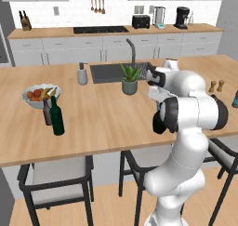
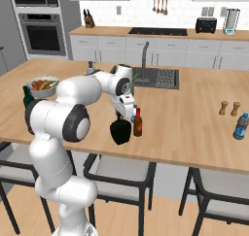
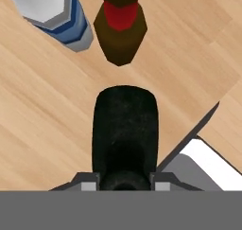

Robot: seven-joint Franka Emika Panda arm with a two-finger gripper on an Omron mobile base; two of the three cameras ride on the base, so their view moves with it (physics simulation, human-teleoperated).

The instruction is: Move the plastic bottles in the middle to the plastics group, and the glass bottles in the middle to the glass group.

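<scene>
No readable text, label, brand, number or sign

The small slim brown glass bottle with a red cap (image 2: 138, 123), at about twelve o'clock from the squat blackish round-bodied bottle (image 2: 120, 131) in the hand view, bears no legible print. The clear plastic bottle with a blue band (image 3: 56, 13) at eleven o'clock there shows colour only, no lettering. The tall dark green wine bottle (image 1: 56, 116) and the slim grey-brown bottle (image 1: 47, 112) beside it carry no label that can be read, and the countertop appliances at the back wall are too small for any marking.
</scene>
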